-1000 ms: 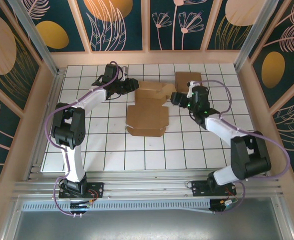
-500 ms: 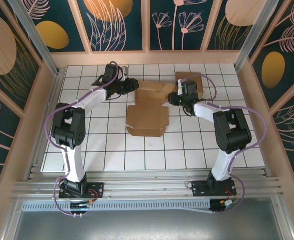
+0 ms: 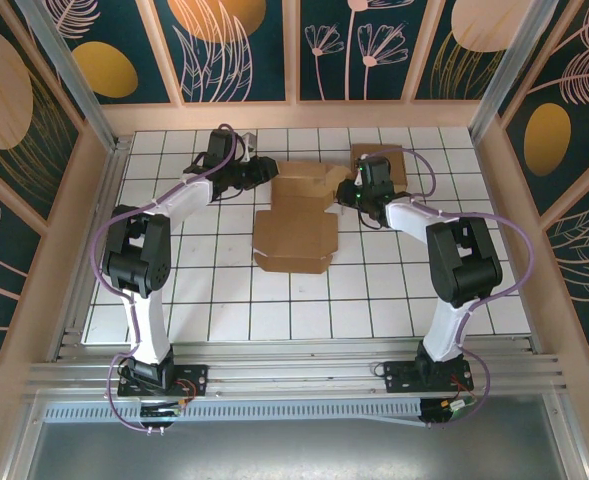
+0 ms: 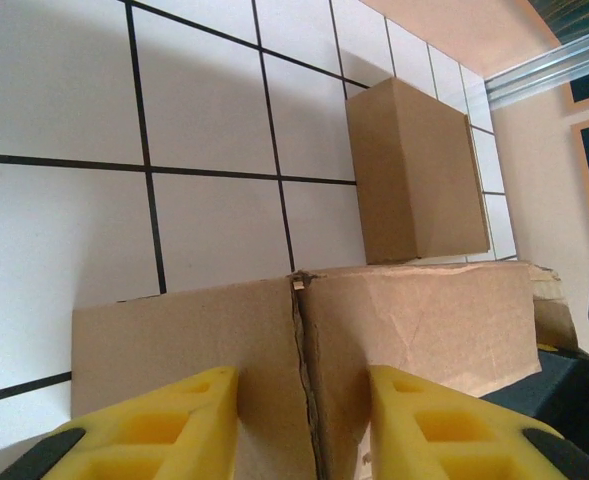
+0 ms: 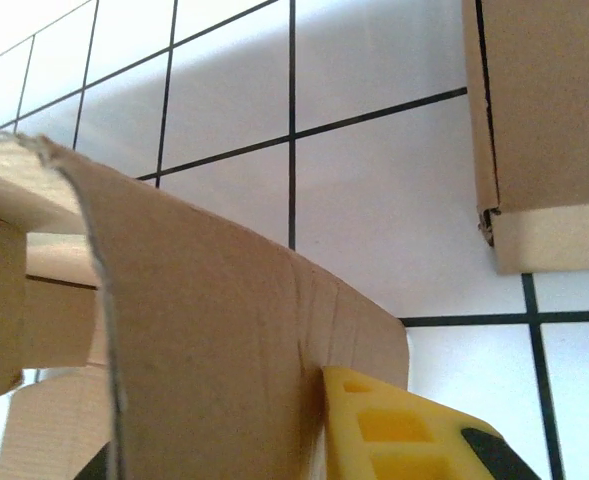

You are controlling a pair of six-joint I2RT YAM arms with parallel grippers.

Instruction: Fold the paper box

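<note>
The paper box is a brown cardboard blank, partly folded, lying mid-table with its flat lid panel toward me. My left gripper is at the box's far left corner. In the left wrist view its yellow fingers stand on either side of a seamed cardboard wall and close on it. My right gripper is at the box's right side. In the right wrist view a curved flap presses against one yellow finger and creases there. The other finger is hidden behind the flap.
A second, closed cardboard box sits at the back right, close behind my right gripper, also seen as the closed box and the closed box. The white gridded table is bounded by wooden walls.
My right gripper moved down and slightly left to the box's right flap and closed on it. The left gripper has stayed on its corner.
</note>
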